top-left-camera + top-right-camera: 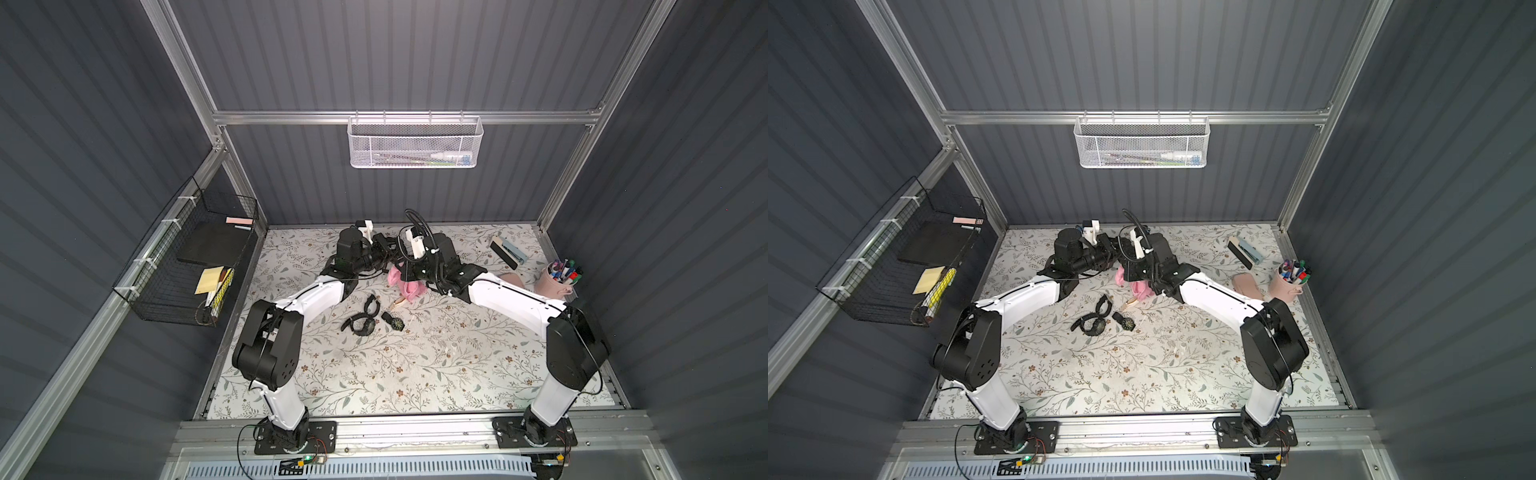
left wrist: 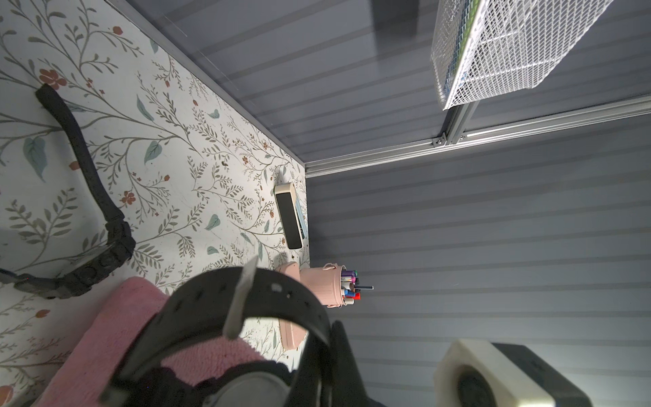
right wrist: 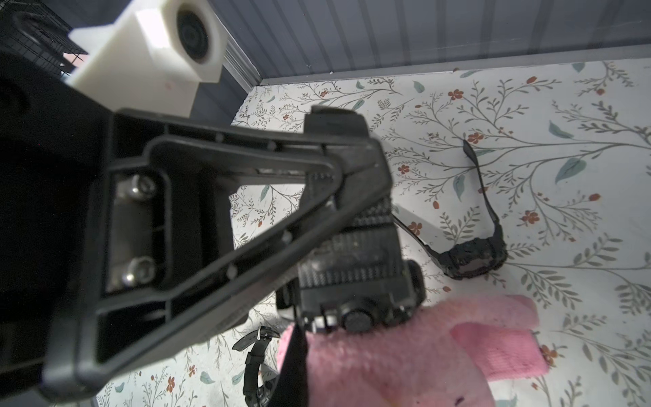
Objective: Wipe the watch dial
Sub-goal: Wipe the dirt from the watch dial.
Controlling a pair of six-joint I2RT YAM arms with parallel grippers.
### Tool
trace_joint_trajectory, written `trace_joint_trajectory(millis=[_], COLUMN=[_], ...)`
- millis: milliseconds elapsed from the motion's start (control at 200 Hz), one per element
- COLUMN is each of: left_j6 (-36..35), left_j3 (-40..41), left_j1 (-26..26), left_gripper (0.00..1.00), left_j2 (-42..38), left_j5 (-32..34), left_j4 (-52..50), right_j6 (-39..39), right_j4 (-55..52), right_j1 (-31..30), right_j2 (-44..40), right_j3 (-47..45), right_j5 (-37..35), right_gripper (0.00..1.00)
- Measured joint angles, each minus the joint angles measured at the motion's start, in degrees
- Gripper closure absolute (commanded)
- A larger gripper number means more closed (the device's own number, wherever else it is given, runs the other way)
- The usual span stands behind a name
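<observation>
Left gripper point(image 1: 383, 248) clamps a black rubber wristwatch point(image 3: 355, 267) near the floral desk's point(image 1: 415, 374) far edge; right gripper point(image 1: 400, 272) pinches pink terry cloth point(image 3: 405, 352).

The chunky black watch point(image 3: 355, 282), strap buckled into a loop, is clamped at the tips of the left end effector point(image 3: 355, 183) and held off the surface point(image 3: 528, 123), its case touching a fluffy pink cloth point(image 3: 405, 356) bunched just beyond those tips.

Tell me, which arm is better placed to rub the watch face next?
Right, probably: the right claw grips the pink cloth right beside the watch, which the left claw holds.
</observation>
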State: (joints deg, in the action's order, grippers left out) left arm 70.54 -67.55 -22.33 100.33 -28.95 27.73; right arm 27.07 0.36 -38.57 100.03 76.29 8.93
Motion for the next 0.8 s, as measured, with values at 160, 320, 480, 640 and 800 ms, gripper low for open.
trace_joint_trajectory(millis=[160,320,480,640,800], left_j6=[0.0,0.02,0.0,0.02,-0.02], left_j3=[0.24,0.52,0.59,0.72,0.68], left_j1=[-0.02,-0.02,0.0,-0.15,-0.31], left_gripper=[1.0,1.0,1.0,1.0,1.0], left_j2=[0.0,0.0,0.15,0.63,0.85], left_j5=[0.0,0.02,0.33,-0.07,-0.09], left_j4=[1.66,3.63,3.63,3.13,2.21], right_j6=[-0.15,-0.55,-0.74,-0.87,-1.57], right_j4=[0.02,-0.48,-0.35,0.59,0.9], right_j1=[0.0,0.26,0.59,1.03,1.03], right_j2=[-1.11,-2.43,-2.6,-3.13,-3.13], right_j3=[-0.13,-0.15,-0.59,-2.51,-3.28], right_j5=[-1.66,-3.67,-5.53,-8.04,-8.31], right_gripper=[1.0,1.0,1.0,1.0,1.0])
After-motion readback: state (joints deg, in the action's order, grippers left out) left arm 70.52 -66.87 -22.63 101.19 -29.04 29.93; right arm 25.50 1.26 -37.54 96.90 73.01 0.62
